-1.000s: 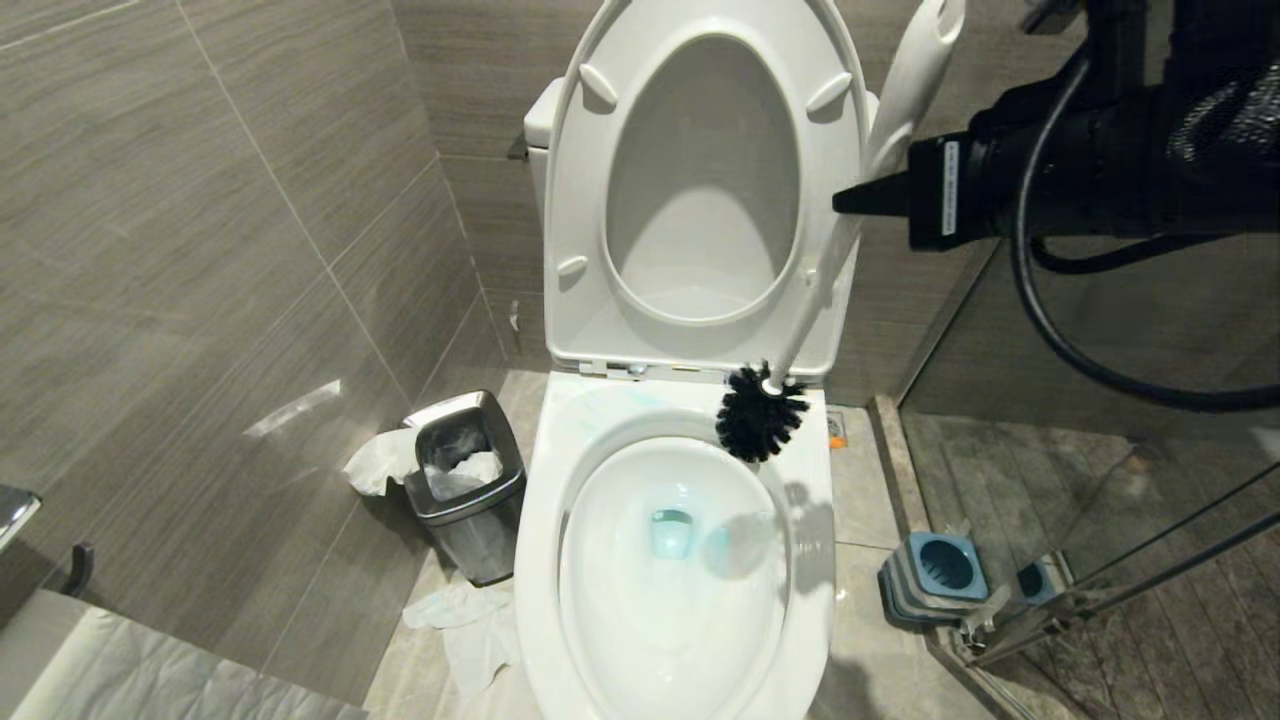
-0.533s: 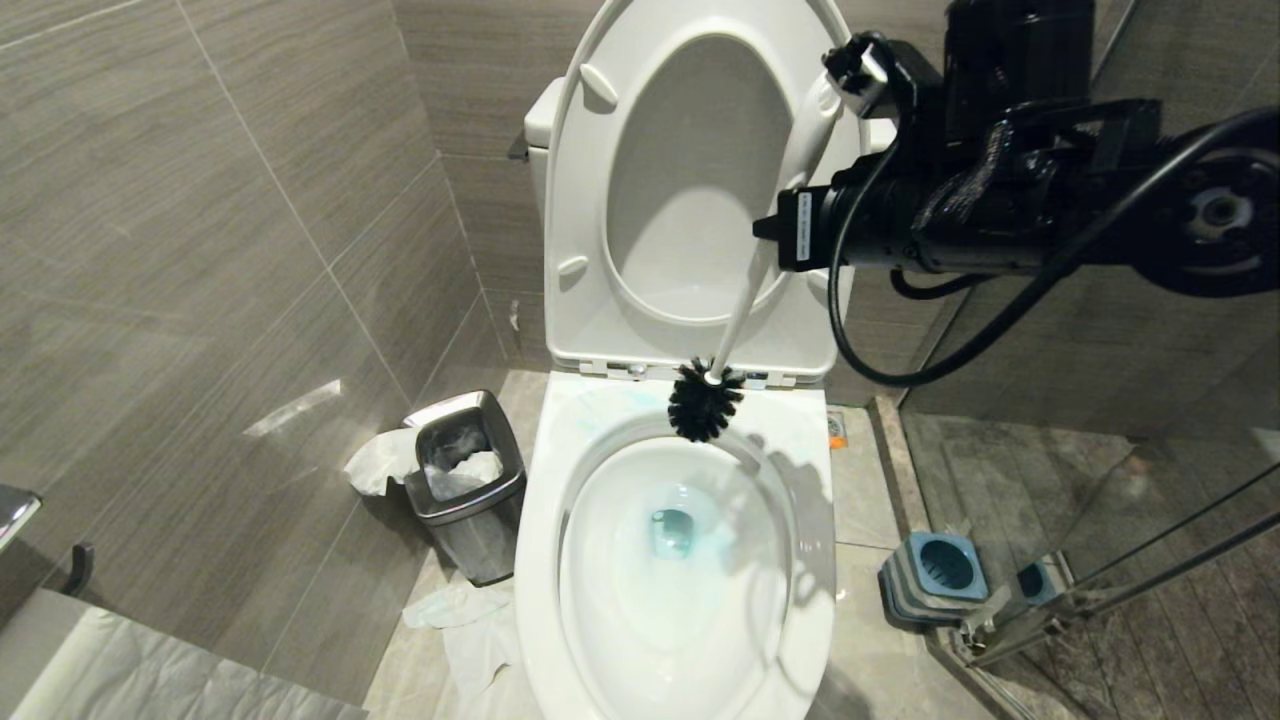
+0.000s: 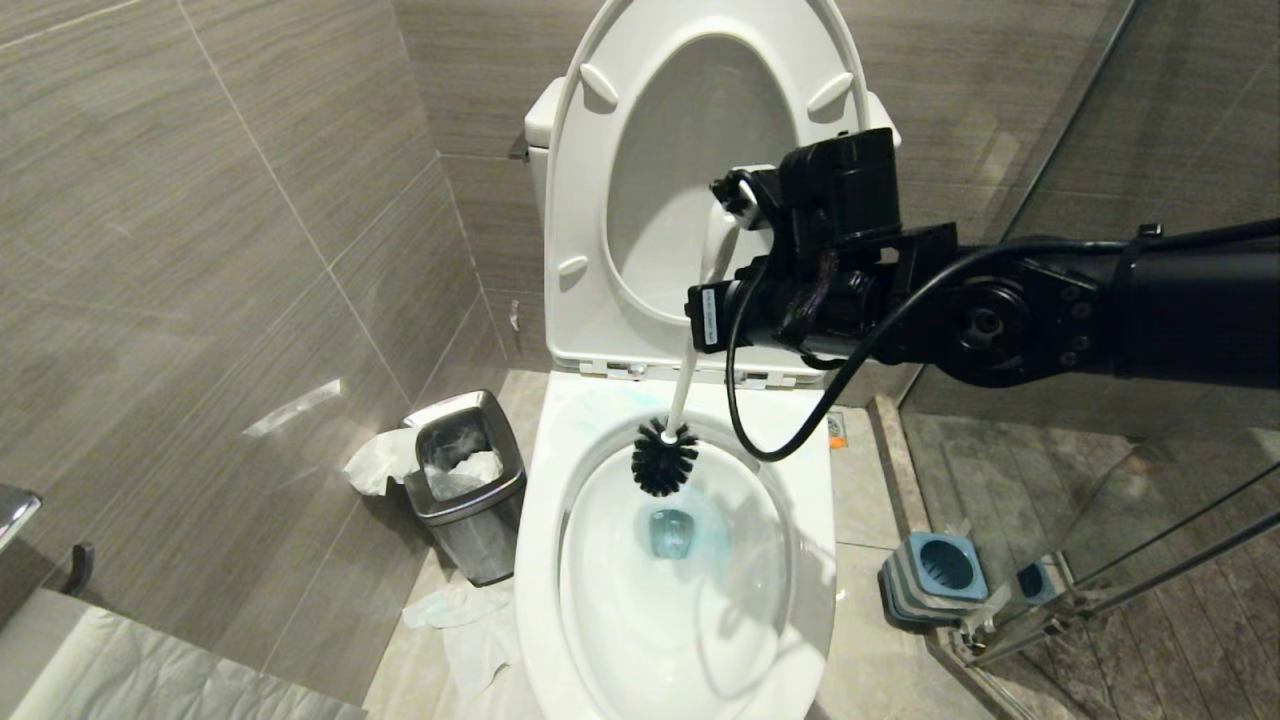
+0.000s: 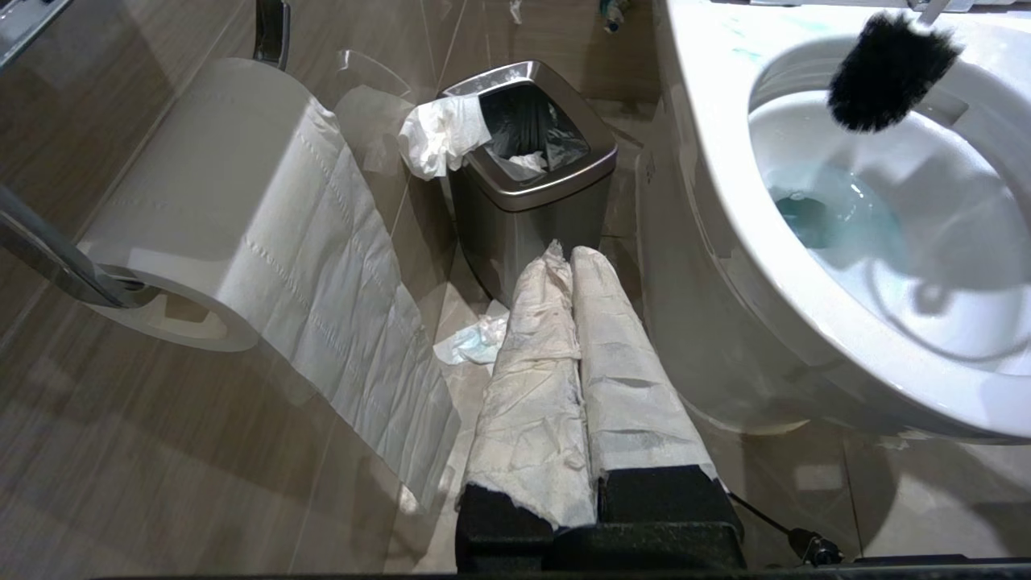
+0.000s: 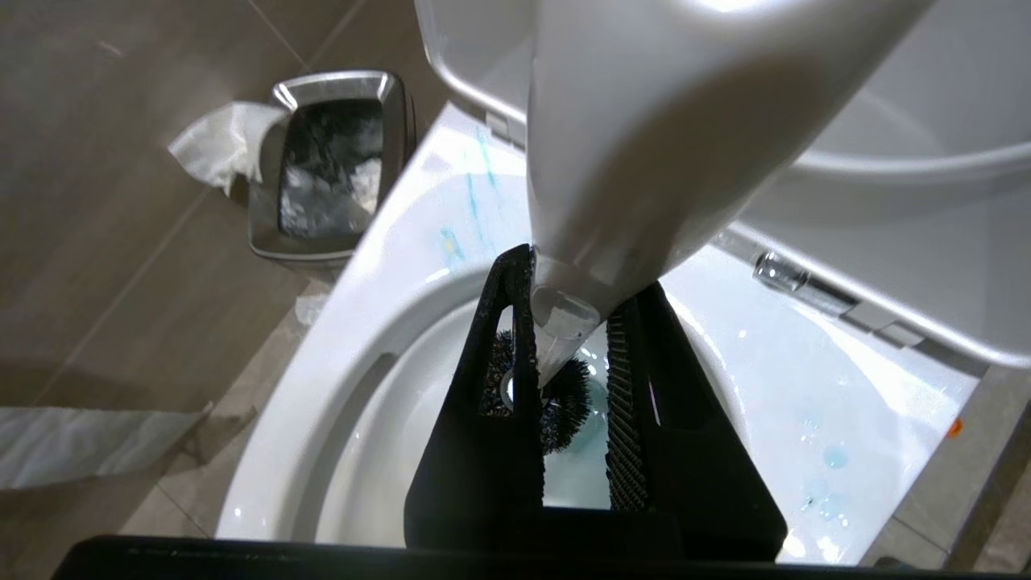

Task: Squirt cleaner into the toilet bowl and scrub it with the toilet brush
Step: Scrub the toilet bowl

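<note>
Grey bathroom tiles are framing the toilet bowl (image 3: 800, 560); below the right gripper (image 3: 700, 318), clamping the toilet brush (image 3: 664, 456) mid-handle, light stiff plastic is hanging. Left gripper (image 4: 573, 266): closed.

Shiny smooth white toilet bowl (image 3: 810, 560). Smooth white plastic stick and rough black bristles on the toilet brush (image 3: 664, 458). Shiny grey metal bin (image 3: 467, 480). Soft crinkly white paper roll (image 4: 242, 242). Matt streaky grey wall tiles (image 3: 200, 250). Matt black right gripper (image 5: 570, 338).
</note>
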